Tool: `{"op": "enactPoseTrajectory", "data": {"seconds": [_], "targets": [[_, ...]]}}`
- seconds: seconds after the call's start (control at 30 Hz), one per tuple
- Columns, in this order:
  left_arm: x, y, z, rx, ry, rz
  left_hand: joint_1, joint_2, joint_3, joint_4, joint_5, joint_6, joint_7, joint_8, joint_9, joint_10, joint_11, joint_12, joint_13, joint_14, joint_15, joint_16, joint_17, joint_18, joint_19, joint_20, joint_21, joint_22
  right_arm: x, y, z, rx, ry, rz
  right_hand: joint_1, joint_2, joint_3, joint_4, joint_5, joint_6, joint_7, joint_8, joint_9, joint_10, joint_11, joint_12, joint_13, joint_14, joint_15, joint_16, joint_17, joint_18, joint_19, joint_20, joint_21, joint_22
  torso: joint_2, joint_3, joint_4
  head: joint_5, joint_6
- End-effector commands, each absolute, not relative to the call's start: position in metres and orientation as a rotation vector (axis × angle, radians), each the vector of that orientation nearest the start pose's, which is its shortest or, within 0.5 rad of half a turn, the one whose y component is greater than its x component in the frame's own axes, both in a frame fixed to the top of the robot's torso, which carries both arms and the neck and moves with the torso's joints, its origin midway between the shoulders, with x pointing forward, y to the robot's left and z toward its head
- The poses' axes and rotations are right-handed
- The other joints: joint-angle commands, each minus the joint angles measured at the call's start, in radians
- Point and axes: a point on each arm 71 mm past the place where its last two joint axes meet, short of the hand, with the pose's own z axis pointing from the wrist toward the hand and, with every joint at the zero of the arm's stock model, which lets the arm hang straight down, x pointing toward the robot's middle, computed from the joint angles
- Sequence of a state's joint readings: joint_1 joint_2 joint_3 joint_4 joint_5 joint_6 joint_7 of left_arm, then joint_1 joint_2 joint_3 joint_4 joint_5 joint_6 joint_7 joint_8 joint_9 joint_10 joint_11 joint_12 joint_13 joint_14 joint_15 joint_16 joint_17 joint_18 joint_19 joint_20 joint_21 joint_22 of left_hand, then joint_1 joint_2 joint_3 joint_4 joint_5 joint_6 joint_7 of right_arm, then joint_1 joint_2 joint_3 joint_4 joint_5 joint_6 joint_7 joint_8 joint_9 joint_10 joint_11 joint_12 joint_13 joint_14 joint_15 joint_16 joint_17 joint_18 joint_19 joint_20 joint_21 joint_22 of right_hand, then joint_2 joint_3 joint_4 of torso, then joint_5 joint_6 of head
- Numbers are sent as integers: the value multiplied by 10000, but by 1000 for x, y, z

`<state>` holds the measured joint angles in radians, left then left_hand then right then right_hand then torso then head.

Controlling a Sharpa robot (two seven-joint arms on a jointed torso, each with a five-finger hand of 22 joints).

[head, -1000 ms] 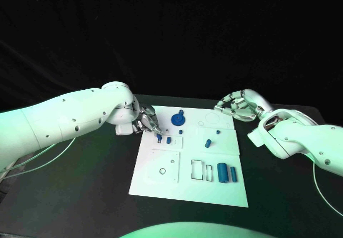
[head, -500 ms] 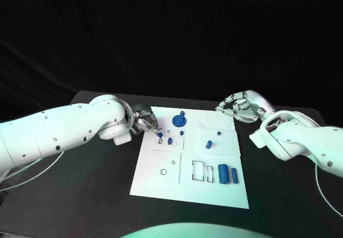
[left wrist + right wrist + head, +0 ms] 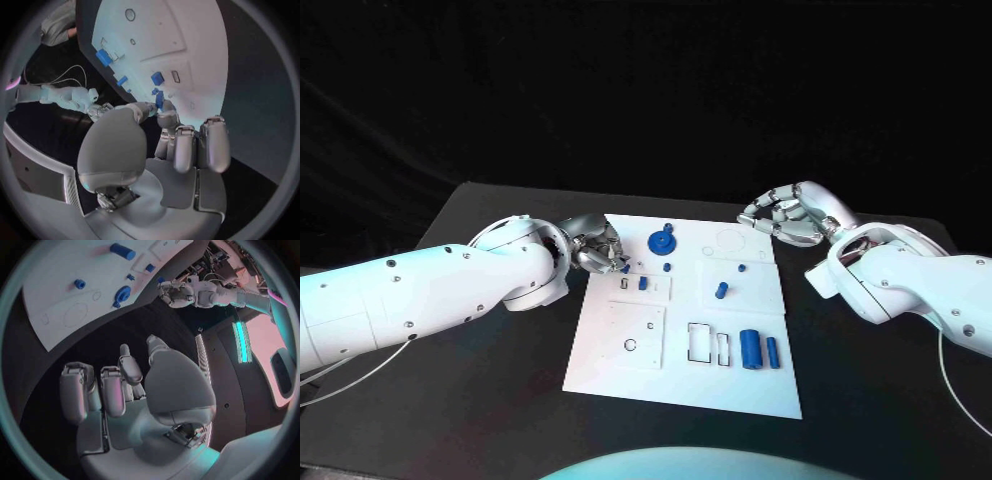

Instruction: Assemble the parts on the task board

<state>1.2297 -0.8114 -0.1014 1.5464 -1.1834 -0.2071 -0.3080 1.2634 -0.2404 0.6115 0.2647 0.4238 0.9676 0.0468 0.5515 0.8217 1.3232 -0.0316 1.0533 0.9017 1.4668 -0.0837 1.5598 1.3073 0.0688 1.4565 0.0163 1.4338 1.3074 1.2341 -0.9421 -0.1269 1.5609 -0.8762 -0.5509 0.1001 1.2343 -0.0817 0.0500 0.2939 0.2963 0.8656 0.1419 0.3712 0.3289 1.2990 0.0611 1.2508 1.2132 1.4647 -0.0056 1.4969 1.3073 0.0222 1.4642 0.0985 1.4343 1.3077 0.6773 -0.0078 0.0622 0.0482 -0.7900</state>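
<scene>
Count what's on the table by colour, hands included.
Blue parts: at least 9, one at the left hand's fingertips
White board: 1
Silver hands: 2, left hand and right hand
Total: at least 12

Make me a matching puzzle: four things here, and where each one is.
1 left hand
2 right hand
3 round blue part
4 two blue cylinders

A side by side at the task board's near right
B off the board's far right corner, fingers curled
C at the board's left edge
D on the board's far middle

Pairs: 1-C, 2-B, 3-D, 4-A
</scene>
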Motion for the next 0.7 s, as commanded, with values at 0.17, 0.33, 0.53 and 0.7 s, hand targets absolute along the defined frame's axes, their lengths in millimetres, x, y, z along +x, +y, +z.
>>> {"op": "enactPoseTrajectory", "data": {"seconds": [0.17,0.33,0.53,0.7], "targets": [[476,187,-209,-235,18567,-5850,-1,-114,1914,-1799,51,94,6,60,-22,94,6,62,34,1011,-52,59,2532,-171,101,9,91,453,475,-248,-184,3797,15447,9010,-100,66,-78,-14,62,-28,-24,56,-16,-33,-26,2,2,656,-79,-45,757,147,255,-52,-47,1744,11,3,0,2,-21],[475,187,-215,-150,18606,-5677,-2,-124,1928,-1803,51,101,3,60,-23,105,4,75,48,1012,-54,60,2534,-174,108,8,99,466,474,-248,-185,3800,15450,9014,-100,66,-78,-14,62,-28,-24,56,-16,-33,-26,2,2,656,-79,-45,757,147,255,-52,-47,1744,18,-2,-3,-3,-31],[475,186,-221,-114,18702,-5560,-2,-124,1928,-1803,51,101,3,60,-23,105,4,75,48,1012,-54,60,2534,-174,108,8,99,466,474,-248,-185,3800,15457,9020,-100,66,-78,-14,62,-28,-24,56,-16,-33,-26,2,2,656,-79,-45,757,147,255,-52,-47,1744,17,-3,-3,-10,-46],[475,187,-226,-130,18803,-5469,-4,-135,1941,-1807,52,107,2,61,-23,111,2,79,52,1010,-56,57,2528,-175,110,7,102,470,474,-248,-185,3800,15461,9024,-100,66,-78,-14,62,-28,-24,56,-16,-33,-26,2,2,656,-79,-45,757,147,255,-52,-47,1744,11,6,-3,-18,-71]]}}
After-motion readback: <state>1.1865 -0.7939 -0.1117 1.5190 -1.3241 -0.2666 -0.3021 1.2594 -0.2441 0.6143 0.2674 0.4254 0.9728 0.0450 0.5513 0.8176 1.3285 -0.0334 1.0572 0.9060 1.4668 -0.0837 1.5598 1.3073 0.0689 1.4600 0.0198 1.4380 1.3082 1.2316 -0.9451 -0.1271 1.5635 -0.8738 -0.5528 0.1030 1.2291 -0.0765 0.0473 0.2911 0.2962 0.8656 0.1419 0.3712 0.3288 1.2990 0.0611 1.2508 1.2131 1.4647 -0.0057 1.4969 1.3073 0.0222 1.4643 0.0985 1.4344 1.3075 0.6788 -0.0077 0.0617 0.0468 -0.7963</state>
